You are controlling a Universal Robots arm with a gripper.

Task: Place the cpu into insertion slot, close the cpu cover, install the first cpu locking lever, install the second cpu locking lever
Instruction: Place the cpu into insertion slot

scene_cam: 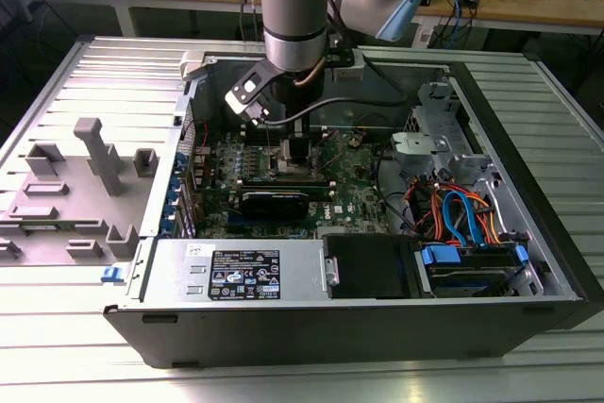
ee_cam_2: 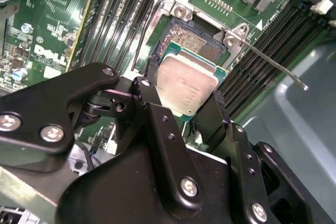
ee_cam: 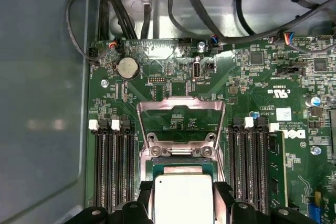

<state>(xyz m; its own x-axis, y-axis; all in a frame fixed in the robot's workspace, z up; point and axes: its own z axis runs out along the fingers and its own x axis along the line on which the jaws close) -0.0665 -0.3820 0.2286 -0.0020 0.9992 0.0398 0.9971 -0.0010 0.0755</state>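
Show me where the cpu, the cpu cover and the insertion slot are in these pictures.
cpu point(ee_cam_2: 186, 85), second wrist view, middle of its silver metal top.
cpu cover point(ee_cam: 181, 102), first wrist view, a bar of its silvery frame.
insertion slot point(ee_cam_2: 197, 40), second wrist view, its dark pin field.

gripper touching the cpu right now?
Touching. In the second wrist view the gripper has its fingers against two opposite edges of the cpu, with no gap on either side.
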